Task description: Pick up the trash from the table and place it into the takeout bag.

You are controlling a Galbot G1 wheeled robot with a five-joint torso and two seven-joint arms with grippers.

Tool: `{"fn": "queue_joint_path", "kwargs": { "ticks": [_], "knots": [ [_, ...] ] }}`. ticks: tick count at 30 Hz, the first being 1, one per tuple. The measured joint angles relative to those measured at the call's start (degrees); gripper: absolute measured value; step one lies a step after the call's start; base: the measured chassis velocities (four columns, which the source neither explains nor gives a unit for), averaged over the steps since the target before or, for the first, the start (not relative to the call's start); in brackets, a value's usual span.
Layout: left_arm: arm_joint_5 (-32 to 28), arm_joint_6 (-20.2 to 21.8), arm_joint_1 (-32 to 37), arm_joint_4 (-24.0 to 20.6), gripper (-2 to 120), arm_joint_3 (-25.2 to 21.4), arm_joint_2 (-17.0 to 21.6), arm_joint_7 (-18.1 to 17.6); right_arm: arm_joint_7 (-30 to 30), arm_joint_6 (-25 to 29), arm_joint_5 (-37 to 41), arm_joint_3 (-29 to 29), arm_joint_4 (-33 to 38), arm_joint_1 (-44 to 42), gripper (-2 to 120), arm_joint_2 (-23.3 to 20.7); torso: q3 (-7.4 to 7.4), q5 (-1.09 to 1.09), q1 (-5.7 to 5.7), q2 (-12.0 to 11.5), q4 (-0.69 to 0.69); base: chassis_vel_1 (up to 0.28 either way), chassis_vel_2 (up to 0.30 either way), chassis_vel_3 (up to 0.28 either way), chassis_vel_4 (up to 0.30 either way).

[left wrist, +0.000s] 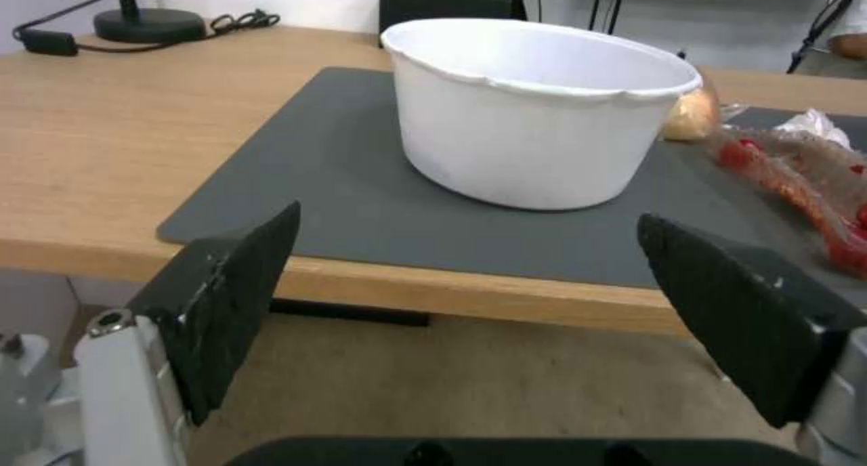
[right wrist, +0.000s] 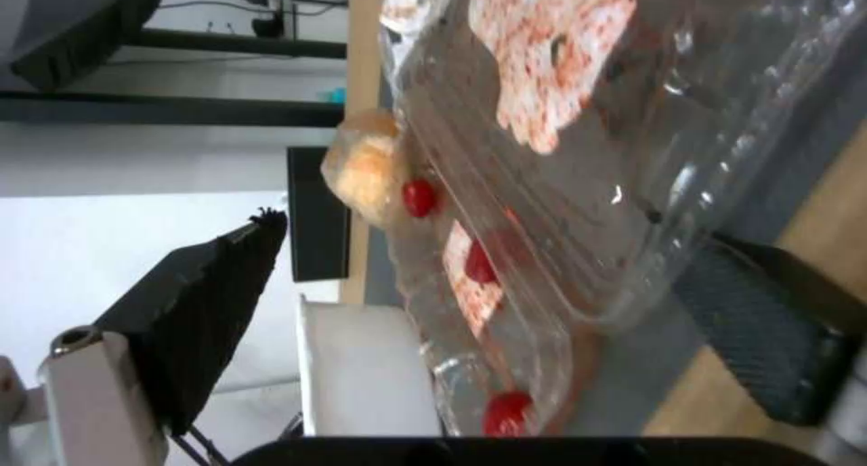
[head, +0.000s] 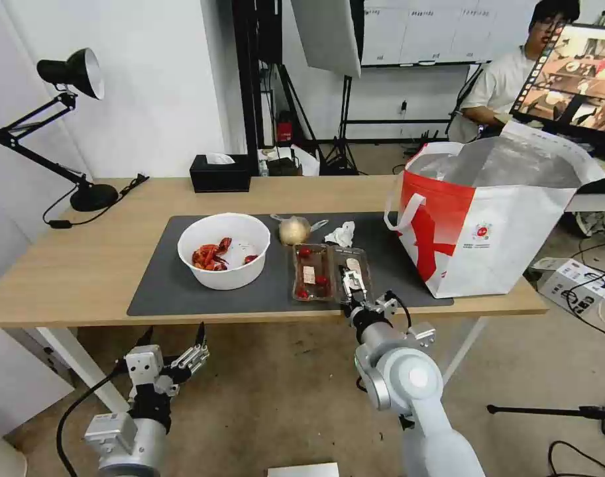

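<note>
So on the far left there's the black desk lamp [head: 70, 73] and further back the black tissue box [head: 220, 173], both just sitting on the light-wood table [head: 83, 265]. Our left gripper [head: 175, 339] is held above table height, just in front of the table's front edge, out over the floor, fingers spread wide and holding nothing; from its wrist camera the white bowl [left wrist: 538, 110] sits straight ahead on the dark grey mat [left wrist: 343, 181], but from that low angle we can't see into it at all. From the head camera the bowl [head: 224, 250] shows red crayfish shells on one side. Just beside it is the clear-wrapped tan lump [head: 293, 231], then the crumpled white tissue [head: 340, 234], both at the back of the mat. In front of those is the clear two-compartment tray [head: 329, 272] with a few cherry tomatoes. Our right gripper [head: 355, 286] is at the tray's near right compartment, and the head view shows the fingers ahead of the wrist. The right wrist view helps: the fingers [right wrist: 768, 330] are spread, one on either side of the tray's [right wrist: 560, 202] near edge, not pinching it as far as we can tell. On the far right stands the red-and-white takeout bag [head: 488, 225], mouth open, foil lining showing, its inside hidden from us.
</note>
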Motion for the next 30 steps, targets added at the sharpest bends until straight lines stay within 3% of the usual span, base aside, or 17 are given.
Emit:
{"fn": "queue_joint_path", "kwargs": {
  "ticks": [21,30],
  "knots": [
    [-0.1,0.0,-0.2,0.3,100,-0.3,0.2,-0.1,-3.0,-1.6,-3.4,-1.4,0.7,7.7,100,-3.3,0.0,0.0,0.01,0.0,-0.01,0.0,0.0,0.0,0.0],
    [-0.3,-0.1,0.0,0.3,100,-0.9,0.2,-0.1,-0.8,-6.5,-1.7,-5.8,-6.3,14.7,100,-1.2,0.0,-0.01,0.01,0.0,0.0,0.0,0.0,0.0,0.0]
  ]
}}
